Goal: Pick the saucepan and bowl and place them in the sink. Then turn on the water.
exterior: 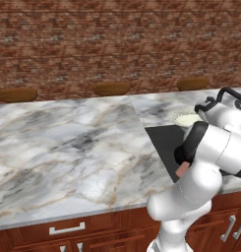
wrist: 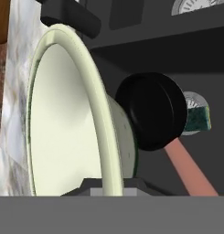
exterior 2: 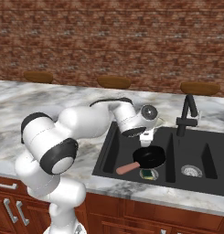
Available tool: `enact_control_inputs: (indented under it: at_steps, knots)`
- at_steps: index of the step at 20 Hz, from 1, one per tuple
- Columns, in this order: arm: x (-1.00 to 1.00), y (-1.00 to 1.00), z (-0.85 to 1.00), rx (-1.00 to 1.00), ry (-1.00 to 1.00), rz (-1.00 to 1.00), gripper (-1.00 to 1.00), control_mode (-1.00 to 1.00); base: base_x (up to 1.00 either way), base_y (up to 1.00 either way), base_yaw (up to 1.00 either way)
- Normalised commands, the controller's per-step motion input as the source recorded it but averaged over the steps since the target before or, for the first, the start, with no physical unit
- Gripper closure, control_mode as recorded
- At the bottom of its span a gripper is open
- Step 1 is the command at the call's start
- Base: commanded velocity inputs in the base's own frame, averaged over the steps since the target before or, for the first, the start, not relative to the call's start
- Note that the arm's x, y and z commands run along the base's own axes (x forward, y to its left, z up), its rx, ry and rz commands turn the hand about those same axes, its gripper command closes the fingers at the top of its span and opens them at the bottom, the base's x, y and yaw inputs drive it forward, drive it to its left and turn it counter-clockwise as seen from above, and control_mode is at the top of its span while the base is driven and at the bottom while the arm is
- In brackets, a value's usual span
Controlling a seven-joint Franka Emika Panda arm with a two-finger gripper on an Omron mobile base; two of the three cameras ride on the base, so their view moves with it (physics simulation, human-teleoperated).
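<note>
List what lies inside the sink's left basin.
In the sink: the saucepan, and beside it a green-yellow sponge. The held bowl hangs above; the sponge partly covers the drain.

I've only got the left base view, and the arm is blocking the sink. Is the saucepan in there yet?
Observer: Yes. The saucepan lies in the sink, with its pink handle pointing toward the front.
Operator: And the bowl?
Observer: The gripper is shut on the bowl at its rim, holding it tipped on edge near the back of the saucepan's basin.
Operator: Is the water running?
Observer: No, there's no stream under the faucet.
</note>
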Motion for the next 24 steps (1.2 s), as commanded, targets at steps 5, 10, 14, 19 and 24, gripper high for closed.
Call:
enact_control_inputs:
  at_steps: [5,10,14,19,24]
  knots:
    - [0.00,0.00,-0.42,0.00,0.01,-0.02,1.00,-1.00,0.00,0.00,0.00]
    - [0.03,-0.07,-0.54,0.00,0.00,-0.01,1.00,-1.00,0.00,0.00,0.00]
    - [0.09,-0.10,-0.50,0.00,0.00,0.00,1.00,-1.00,0.00,0.00,0.00]
    - [0.11,-0.05,-0.49,0.00,0.00,0.00,1.00,-1.00,0.00,0.00,0.00]
    - [0.09,-0.03,-0.45,0.00,0.00,0.00,1.00,-1.00,0.00,0.00,0.00]
